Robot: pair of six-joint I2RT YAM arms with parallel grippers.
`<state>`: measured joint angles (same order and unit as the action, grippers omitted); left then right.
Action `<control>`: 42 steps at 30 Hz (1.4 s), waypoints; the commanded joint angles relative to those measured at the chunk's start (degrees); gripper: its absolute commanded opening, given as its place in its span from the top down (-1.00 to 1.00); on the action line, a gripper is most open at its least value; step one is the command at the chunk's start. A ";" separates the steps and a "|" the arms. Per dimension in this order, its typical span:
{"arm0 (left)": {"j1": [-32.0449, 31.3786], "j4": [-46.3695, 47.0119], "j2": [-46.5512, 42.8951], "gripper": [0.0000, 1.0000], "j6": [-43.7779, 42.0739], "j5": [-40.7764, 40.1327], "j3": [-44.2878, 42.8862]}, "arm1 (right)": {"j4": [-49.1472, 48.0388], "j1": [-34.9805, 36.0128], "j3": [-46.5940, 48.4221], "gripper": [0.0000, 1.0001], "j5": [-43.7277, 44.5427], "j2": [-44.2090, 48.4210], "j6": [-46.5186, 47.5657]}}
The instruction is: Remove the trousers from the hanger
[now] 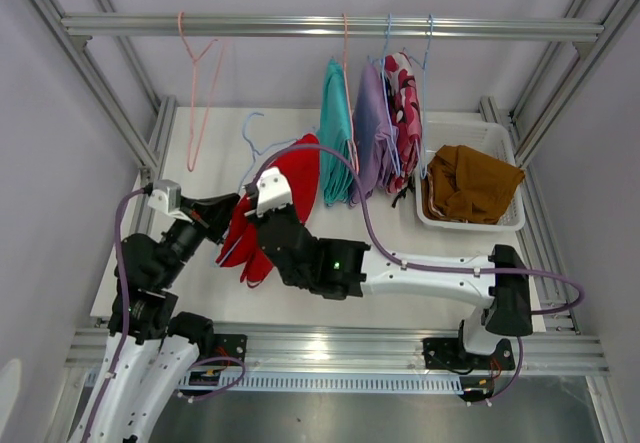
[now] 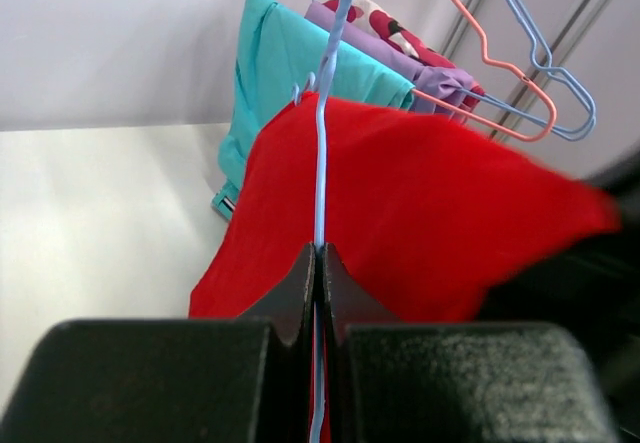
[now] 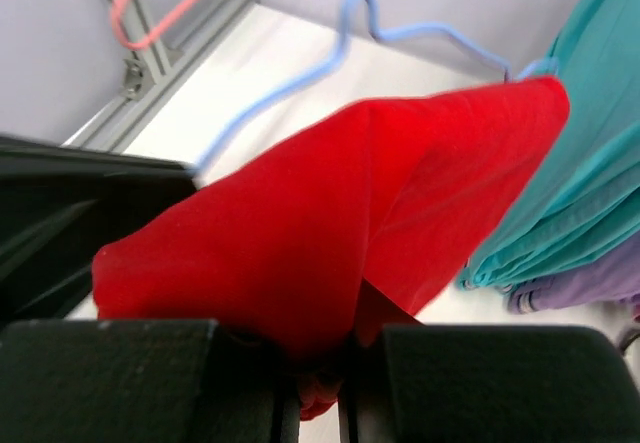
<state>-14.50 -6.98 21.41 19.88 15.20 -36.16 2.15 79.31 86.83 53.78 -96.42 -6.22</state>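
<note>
Drawing the red trousers (image 2: 420, 203), draped over the blue hanger (image 2: 321, 163), off cleanly needs the right tool (image 3: 325, 363), pinched on the cloth, to pull slowly while the left tool (image 2: 318, 263), clamped on the hanger wire, holds firm; the teal trousers (image 2: 265, 73) hang just behind.

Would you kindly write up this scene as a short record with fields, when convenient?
Left claw: shut on thin blue wire hanger
Right claw: shut on soft red cloth trousers draped over that hanger
Metal rail: teal cloth trousers, lilac cloth trousers, pink camouflage cloth trousers hanging
White plastic basket: holds mustard-brown cloth trousers
</note>
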 commanded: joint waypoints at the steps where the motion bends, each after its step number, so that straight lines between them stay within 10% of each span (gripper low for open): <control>1: -0.26 -0.83 1.70 0.99 -0.72 -2.01 -2.77 | -6.10 4.09 8.52 1.00 6.33 5.98 9.00; 28: -0.09 -3.83 5.13 0.99 -1.16 -4.13 -4.18 | -19.19 16.67 2.30 1.00 30.85 27.51 45.57; 42: -0.09 -3.83 5.48 0.99 -1.07 -3.69 -4.18 | -3.22 -9.07 7.39 1.00 30.95 38.05 32.95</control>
<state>-14.50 -12.10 26.55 19.44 12.08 -37.74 -6.22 74.30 88.73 86.19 -64.31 33.01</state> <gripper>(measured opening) 0.009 0.151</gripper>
